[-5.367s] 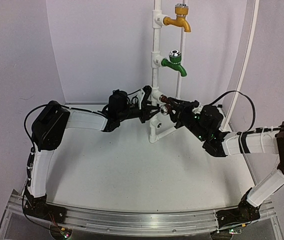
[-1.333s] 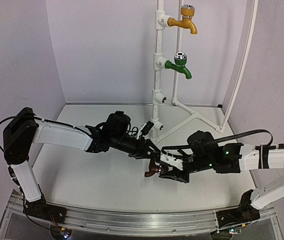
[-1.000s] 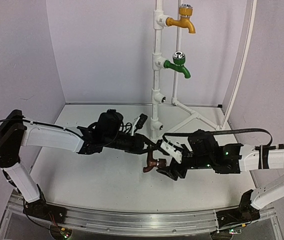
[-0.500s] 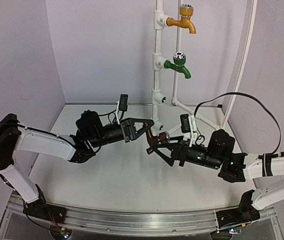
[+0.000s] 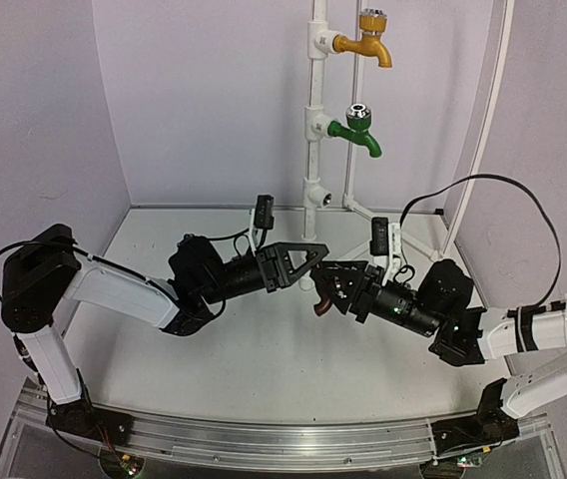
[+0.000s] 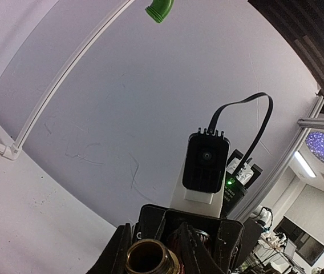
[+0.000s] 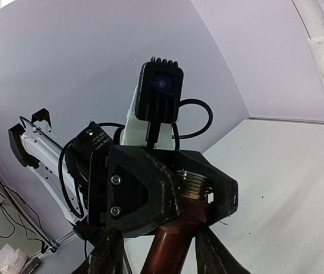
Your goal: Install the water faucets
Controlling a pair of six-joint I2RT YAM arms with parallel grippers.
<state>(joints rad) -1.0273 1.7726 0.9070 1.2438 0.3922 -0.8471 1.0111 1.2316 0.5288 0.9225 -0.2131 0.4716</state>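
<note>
The dark brown faucet (image 5: pixel 320 302) hangs in mid-air over the table, between my two grippers. My left gripper (image 5: pixel 308 261) is shut on its brass threaded end (image 6: pixel 150 261). My right gripper (image 5: pixel 331 284) comes from the other side, and its fingers stand open around the brown body (image 7: pixel 173 242). In the right wrist view the left gripper's black fingers (image 7: pixel 150 194) clamp the thread. The green faucet (image 5: pixel 355 132) sits in the middle socket of the white pipe stand (image 5: pixel 312 150), and its spout tip shows in the left wrist view (image 6: pixel 160 10).
A yellow-orange faucet (image 5: pixel 363 47) is mounted at the top of the stand. An empty round socket (image 5: pixel 321 198) lies low on the stand, just behind the grippers. The stand's slanted brace (image 5: pixel 403 238) runs to the right. White walls close in the left, back and right.
Both arms have kept the brown faucet in mid-air between them. The right gripper's wide jaws have closed in on the faucet's body.
</note>
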